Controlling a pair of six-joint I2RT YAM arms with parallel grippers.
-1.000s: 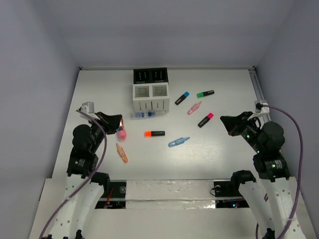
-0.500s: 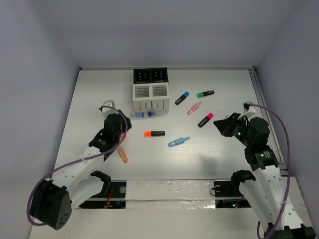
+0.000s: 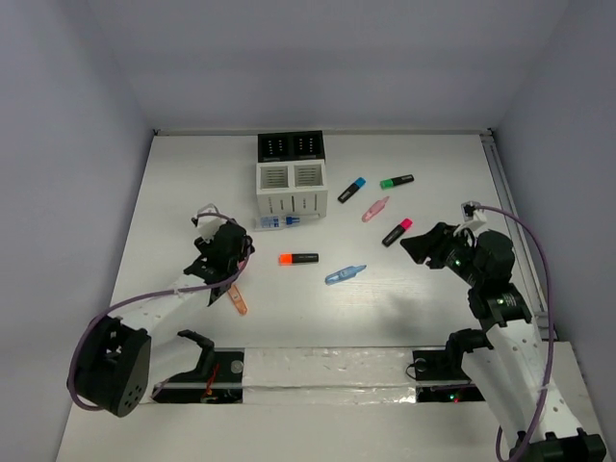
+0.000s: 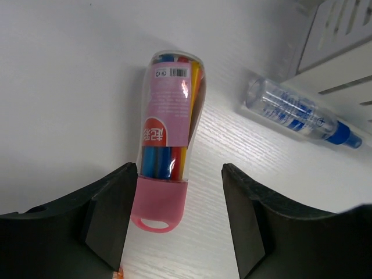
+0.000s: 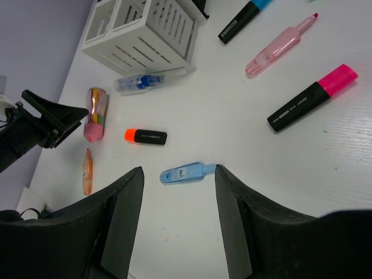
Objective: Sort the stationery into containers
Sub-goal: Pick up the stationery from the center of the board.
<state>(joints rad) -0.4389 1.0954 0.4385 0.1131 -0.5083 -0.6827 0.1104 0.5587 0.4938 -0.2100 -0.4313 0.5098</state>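
A: Grippers, what do we see?
B: Left gripper point(image 4: 179, 170) spread, pink-capped tube point(image 4: 165, 139) lying between its jaws; right gripper point(image 5: 178, 170) spread, empty.
A: Containers point(image 3: 292, 197)?
B: Twelve o'clock from our orange highlighter point(image 3: 298, 258).

L gripper point(image 4: 174, 180): jaws stood apart w/ pink-capped tube point(image 4: 168, 133) between them, bare table on either side. Clear tube point(image 4: 296, 113) lay just beside foot of white cups point(image 3: 291, 190) (blocked a low approach there). R side: clear table betw. blue pen point(image 3: 345, 274) and pink highlighter point(image 3: 397, 232).
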